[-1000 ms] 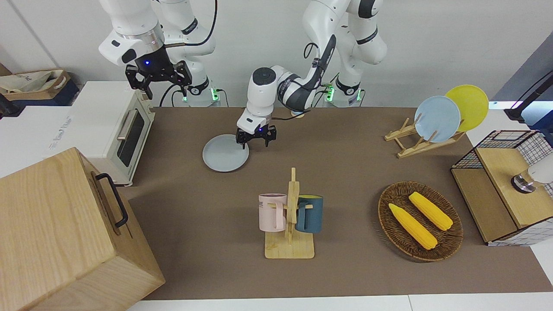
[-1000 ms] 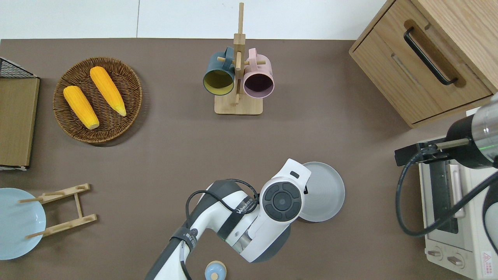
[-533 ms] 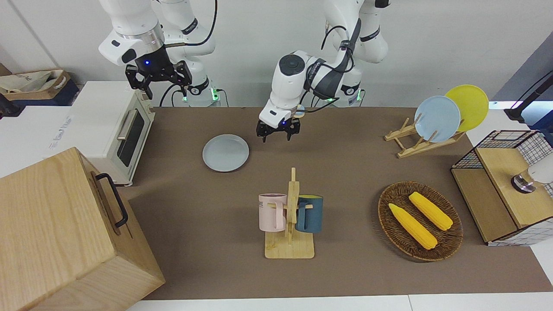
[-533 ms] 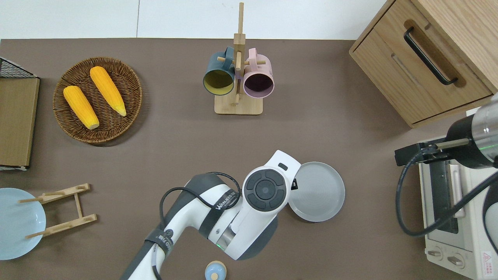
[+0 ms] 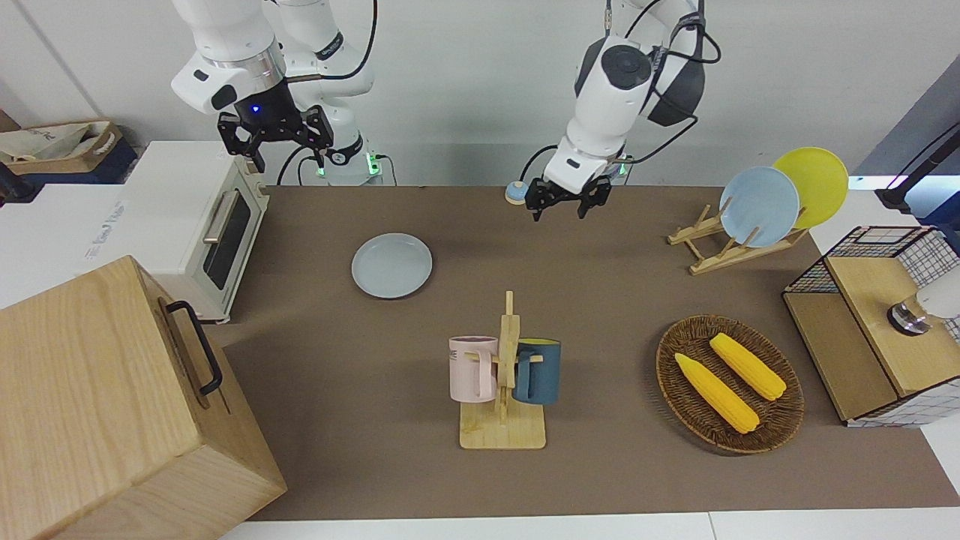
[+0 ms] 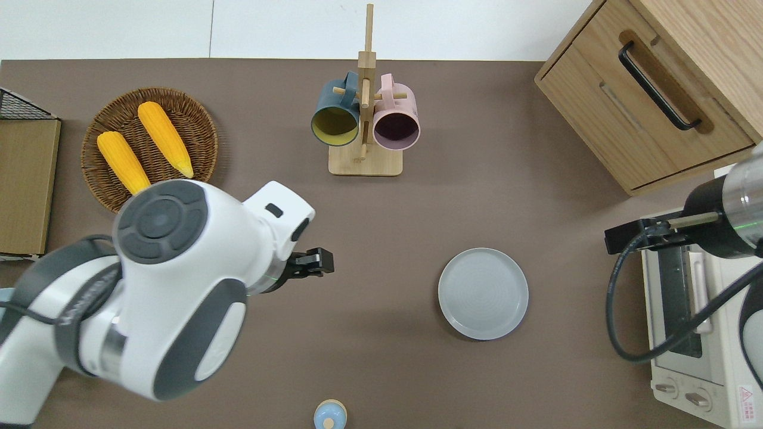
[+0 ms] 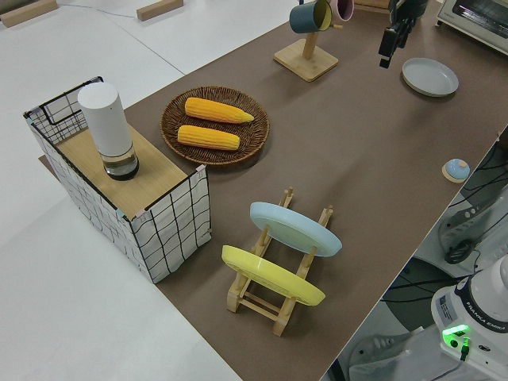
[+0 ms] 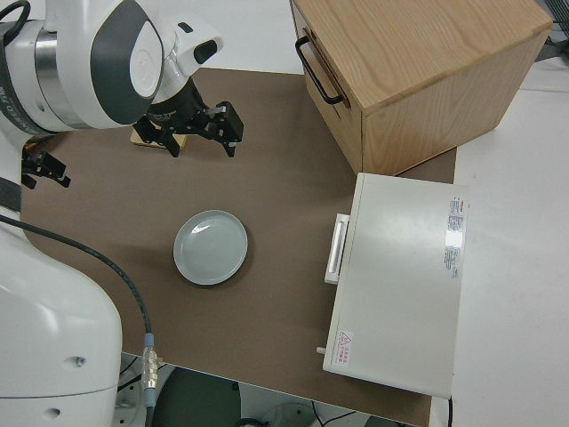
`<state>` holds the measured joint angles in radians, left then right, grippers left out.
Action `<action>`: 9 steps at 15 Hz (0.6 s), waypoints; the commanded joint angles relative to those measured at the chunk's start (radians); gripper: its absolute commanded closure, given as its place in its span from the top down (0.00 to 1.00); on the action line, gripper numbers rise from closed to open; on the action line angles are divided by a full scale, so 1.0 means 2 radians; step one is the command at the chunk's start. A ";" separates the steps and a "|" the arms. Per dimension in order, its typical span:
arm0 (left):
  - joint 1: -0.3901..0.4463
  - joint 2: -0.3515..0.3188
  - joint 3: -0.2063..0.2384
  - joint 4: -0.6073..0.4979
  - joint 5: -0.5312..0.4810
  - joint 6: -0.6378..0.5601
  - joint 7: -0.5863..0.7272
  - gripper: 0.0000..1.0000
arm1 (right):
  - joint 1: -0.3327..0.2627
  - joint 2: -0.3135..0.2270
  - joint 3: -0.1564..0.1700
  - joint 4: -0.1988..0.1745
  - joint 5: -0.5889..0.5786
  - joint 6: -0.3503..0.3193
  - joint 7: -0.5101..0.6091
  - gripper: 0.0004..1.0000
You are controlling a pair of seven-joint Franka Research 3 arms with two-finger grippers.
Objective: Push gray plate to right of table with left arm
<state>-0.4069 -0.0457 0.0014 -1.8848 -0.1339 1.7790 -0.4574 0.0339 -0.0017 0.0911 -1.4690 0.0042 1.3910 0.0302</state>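
The gray plate [image 5: 391, 265] lies flat on the brown table [image 5: 600, 300], toward the right arm's end and near the toaster oven; it also shows in the overhead view [image 6: 483, 294], the left side view [image 7: 429, 76] and the right side view [image 8: 211, 246]. My left gripper [image 5: 559, 211] is open, empty and up in the air. In the overhead view my left gripper [image 6: 316, 263] is over bare table, well apart from the plate toward the left arm's end. My right gripper [image 5: 275, 142] is open and parked.
A mug rack [image 6: 363, 119] with a teal and a pink mug stands farther from the robots. A basket of corn [image 6: 149, 152], a plate rack [image 5: 731, 240], a wire crate [image 5: 877, 322], a toaster oven [image 6: 697, 322], a wooden cabinet [image 6: 650, 89] and a small blue knob [image 6: 329, 414] also stand here.
My left gripper has lifted away from the gray plate's edge and swung up and toward the left arm's end of the table. The plate has stayed where it was.
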 commanded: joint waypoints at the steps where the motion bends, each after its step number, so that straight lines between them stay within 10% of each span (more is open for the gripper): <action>1: 0.053 -0.047 -0.001 -0.005 0.033 -0.053 0.050 0.99 | -0.005 -0.004 0.003 0.000 0.004 -0.006 -0.001 0.98; 9: 0.077 -0.065 0.079 0.048 0.064 -0.118 0.196 0.99 | -0.005 -0.004 0.002 0.000 0.004 -0.006 -0.001 0.98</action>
<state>-0.2548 -0.1743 0.0915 -1.8514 -0.0231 1.6039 -0.1700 0.0339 -0.0017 0.0911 -1.4690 0.0042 1.3910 0.0302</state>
